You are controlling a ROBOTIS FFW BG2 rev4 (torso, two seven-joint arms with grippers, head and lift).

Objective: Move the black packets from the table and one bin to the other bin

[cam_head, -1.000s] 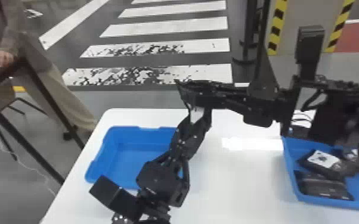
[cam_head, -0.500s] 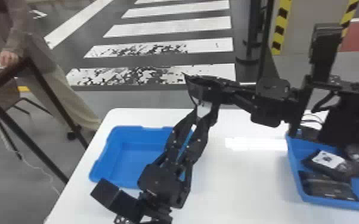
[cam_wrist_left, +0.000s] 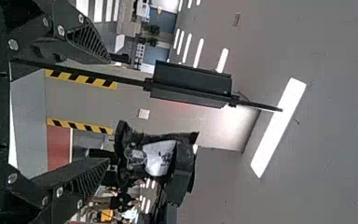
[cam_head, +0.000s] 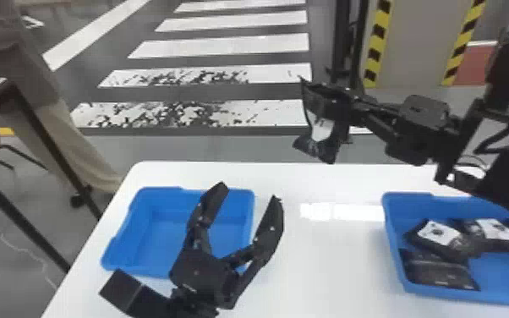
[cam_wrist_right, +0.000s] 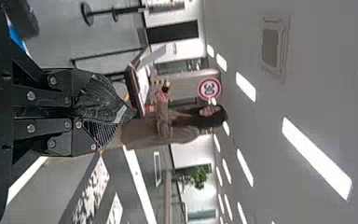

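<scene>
Nearest in the head view, the left gripper [cam_head: 250, 192] is seen with its jaws spread wide by the left blue bin [cam_head: 116, 239], while black packets [cam_head: 439, 270] are seen lying in the right blue bin [cam_head: 395, 253]. Farther off, one black packet [cam_head: 318, 146] is held aloft by the right gripper [cam_head: 329, 103], its pinched, creased face [cam_wrist_right: 98, 100] revealed by the right wrist view; half a second ago, the left jaws were narrow beside it.

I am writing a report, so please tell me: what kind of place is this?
Probably an indoor robot test area: there are crosswalk stripes on the floor, a round "30" road sign and ceiling lights.
</scene>
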